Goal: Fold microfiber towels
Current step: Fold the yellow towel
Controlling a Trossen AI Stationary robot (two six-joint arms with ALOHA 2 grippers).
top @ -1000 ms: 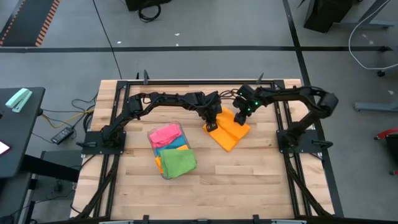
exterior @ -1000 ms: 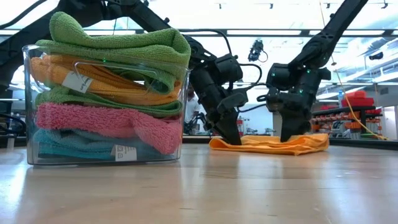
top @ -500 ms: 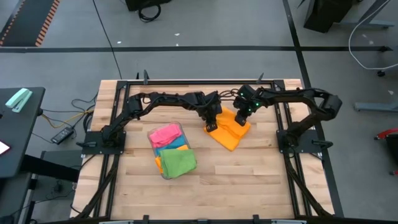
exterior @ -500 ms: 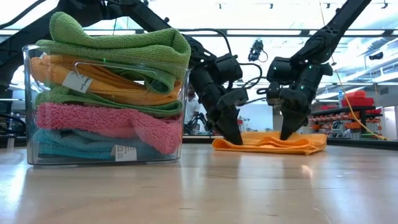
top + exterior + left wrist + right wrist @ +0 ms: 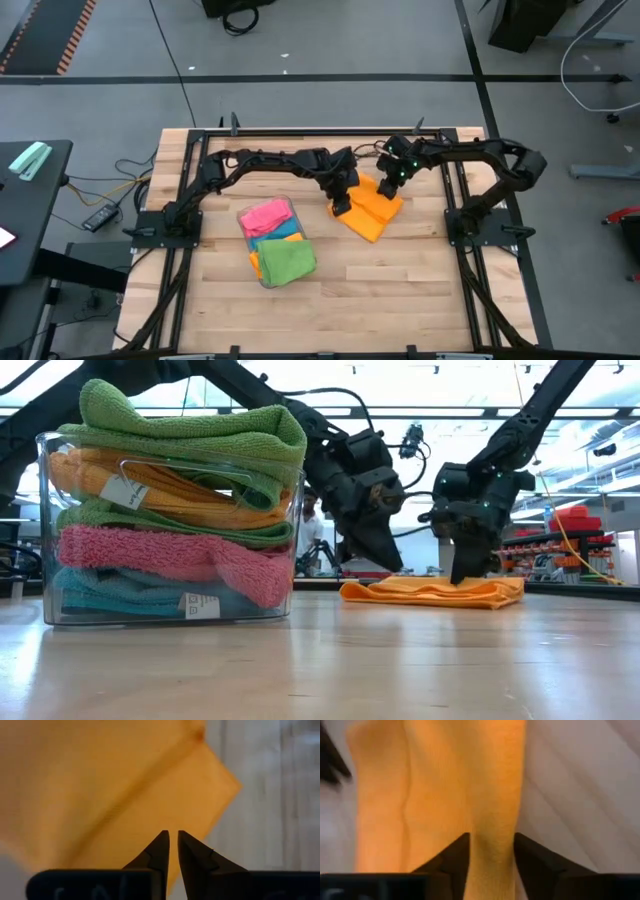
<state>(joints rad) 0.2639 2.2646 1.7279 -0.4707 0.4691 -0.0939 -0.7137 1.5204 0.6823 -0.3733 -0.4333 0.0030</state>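
Note:
An orange microfiber towel (image 5: pixel 372 210) lies folded and flat on the wooden table, right of centre. My left gripper (image 5: pixel 341 207) hangs shut just above the towel's left end (image 5: pixel 352 590), nothing between its fingers (image 5: pixel 173 834). My right gripper (image 5: pixel 386 187) points down at the towel's far right part (image 5: pixel 465 575). It is open, and a raised fold of the cloth (image 5: pixel 492 820) runs between its two fingers. My right gripper comes at the towel from above, slanting down. Its open fingers (image 5: pixel 460 851) stand on either side of the raised fold along the towel's edge (image 5: pixel 495 805), which lies on the table. Whether the fingertips touch the cloth I cannot tell.
A clear plastic tray (image 5: pixel 48 560) stands left of centre, nearer the front, stacked with folded green, orange, pink and blue towels (image 5: pixel 275 243). Bare wood lies in front of the orange towel. Black frame rails run along the table's edges (image 5: pixel 470 250).
My left gripper has risen off the orange towel's left end and tipped; it now hangs clear above it. My right gripper has stayed over the towel's right part. The towel lies flat where it was.

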